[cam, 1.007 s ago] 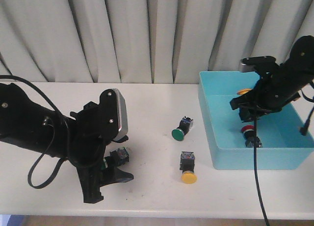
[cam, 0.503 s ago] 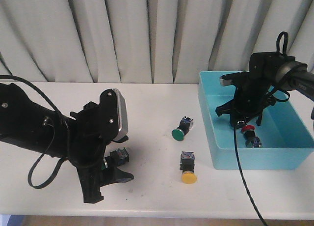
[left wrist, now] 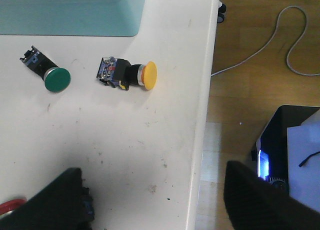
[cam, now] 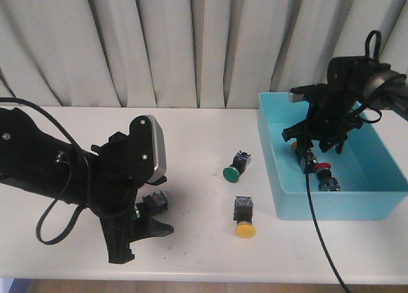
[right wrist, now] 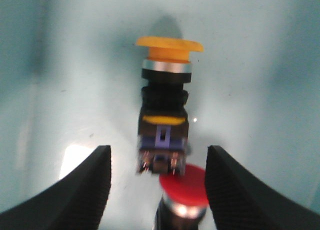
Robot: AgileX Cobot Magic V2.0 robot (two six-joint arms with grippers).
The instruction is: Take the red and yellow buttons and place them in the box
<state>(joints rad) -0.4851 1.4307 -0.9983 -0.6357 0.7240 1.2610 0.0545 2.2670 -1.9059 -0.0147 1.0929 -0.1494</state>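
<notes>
The turquoise box (cam: 331, 200) stands at the right of the table. My right gripper (cam: 317, 142) hangs open inside it, just above a yellow button (right wrist: 164, 110) lying on the box floor (right wrist: 260, 65). A red button (right wrist: 182, 191) lies against that one's rear end; both also show in the front view, yellow (cam: 307, 159) and red (cam: 322, 170). A second yellow button (cam: 244, 219) lies on the table in front of the box, also in the left wrist view (left wrist: 129, 75). My left gripper (left wrist: 155, 200) is open wide and empty, well above the table's front edge.
A green-capped button (cam: 233, 169) lies mid-table, also in the left wrist view (left wrist: 49, 74). Another button (cam: 153, 202) lies on the table below my left gripper's finger; a red rim (left wrist: 10, 206) shows beside it. The other left finger (left wrist: 270, 200) hangs past the table edge over the floor.
The right gripper came down into the box with the yellow button, which now lies on the box floor between the parted jaws. The left arm has not moved.
</notes>
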